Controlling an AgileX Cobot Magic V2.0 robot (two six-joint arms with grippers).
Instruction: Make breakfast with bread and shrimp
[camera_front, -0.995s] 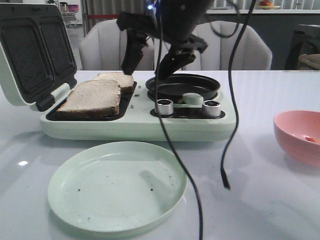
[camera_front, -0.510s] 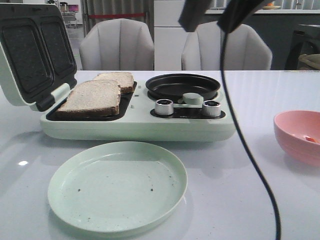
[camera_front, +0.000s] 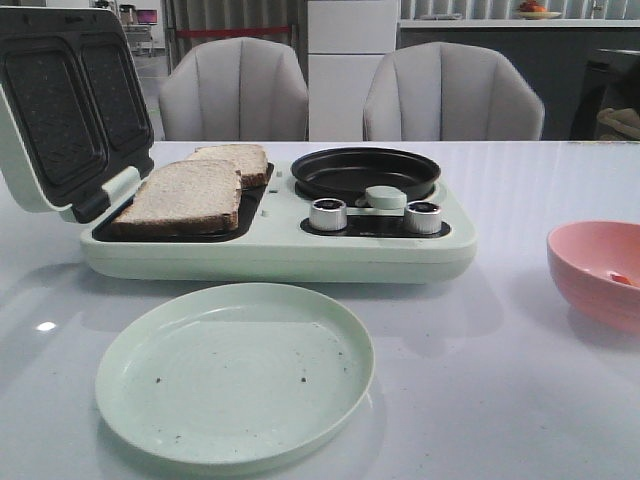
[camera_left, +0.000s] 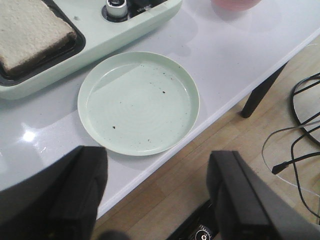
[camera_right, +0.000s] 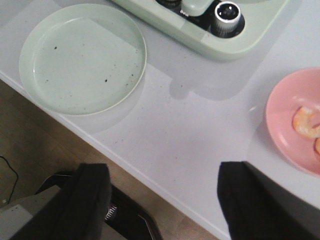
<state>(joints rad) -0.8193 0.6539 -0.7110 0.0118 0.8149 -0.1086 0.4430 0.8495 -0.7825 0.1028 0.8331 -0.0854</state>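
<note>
Withdrawn from front view since a second ago: arm and dangling cable gone, both arms now over table edge.

Left to right: bread (camera_front: 190, 190) on open sandwich maker (camera_front: 275, 250) at left; green plate (camera_front: 235, 372) lower centre; pink bowl (camera_front: 600, 272) right edge. Left gripper (camera_left: 157, 192) and right gripper (camera_right: 162, 197) with fingers apart, empty. Shrimp (camera_right: 305, 124) clear only in right wrist view, a mere speck in front view. Risk: small curved shrimp slipping from pinch, or bowl sliding.

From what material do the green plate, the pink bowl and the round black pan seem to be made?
The green plate looks like matte plastic or melamine: a dull, even pastel surface with only a soft sheen. The pink bowl looks similar, smooth and opaque. The round black pan appears to be metal with a dark non-stick coating, its rim faintly glossy.
</note>
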